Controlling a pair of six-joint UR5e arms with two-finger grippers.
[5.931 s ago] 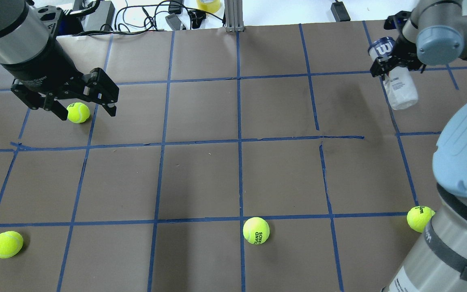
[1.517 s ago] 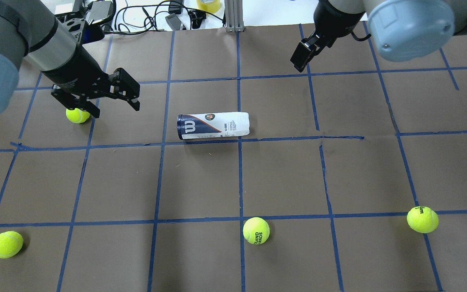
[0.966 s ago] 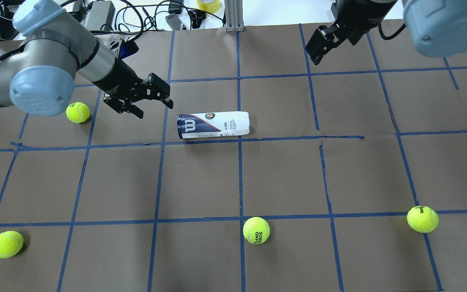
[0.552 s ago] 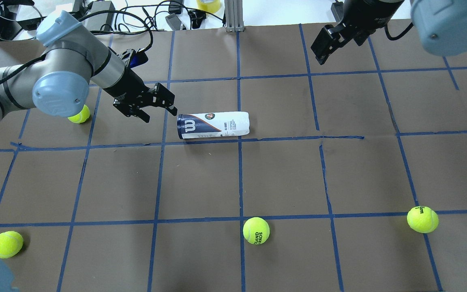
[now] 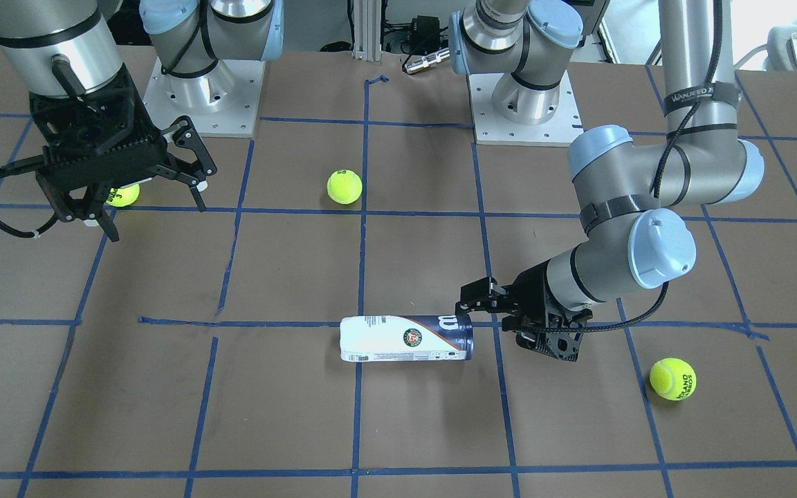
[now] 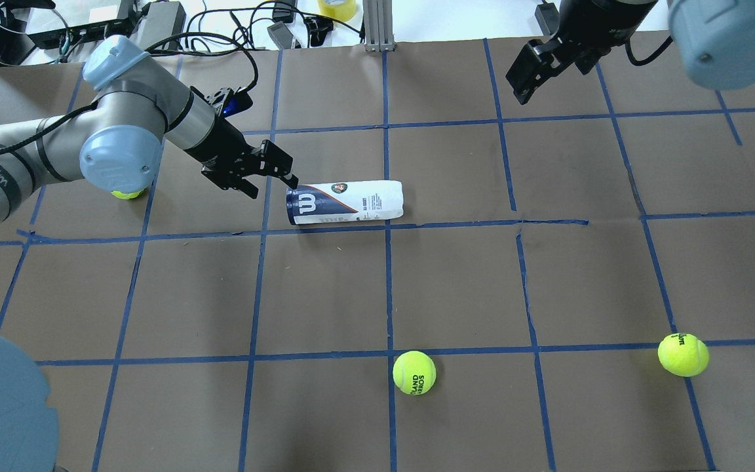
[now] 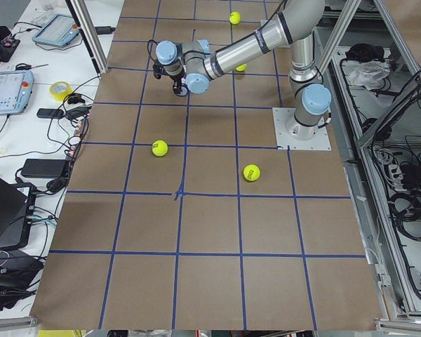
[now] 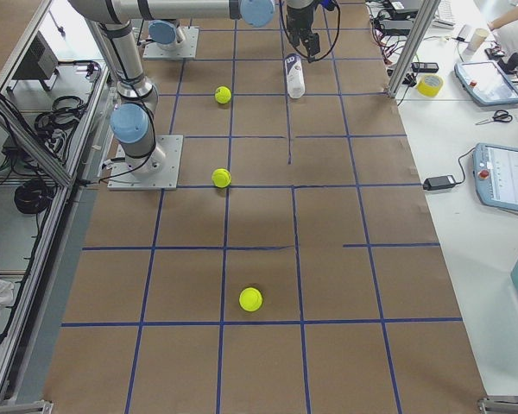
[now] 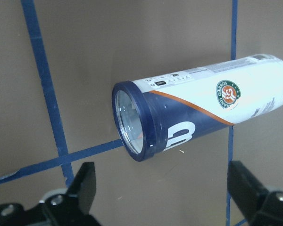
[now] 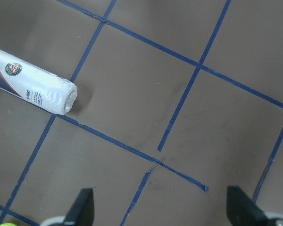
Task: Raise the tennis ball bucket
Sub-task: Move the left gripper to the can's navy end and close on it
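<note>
Lying on the table [image 6: 456, 275] with its rim just beside the wide-spread left claw [image 6: 272, 187], the tennis ball bucket [image 6: 345, 202] looks light, slick and crushable, best pinched gently across its middle; the right claw [image 5: 156, 218] is spread too.

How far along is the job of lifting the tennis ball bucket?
Done: the open left gripper sits at the navy rim end of the tennis ball bucket. In hand: the approach; nothing is gripped, and the bucket lies on its side on the table. Left: move around it, shut, lift. The right gripper is open, well away.
</note>
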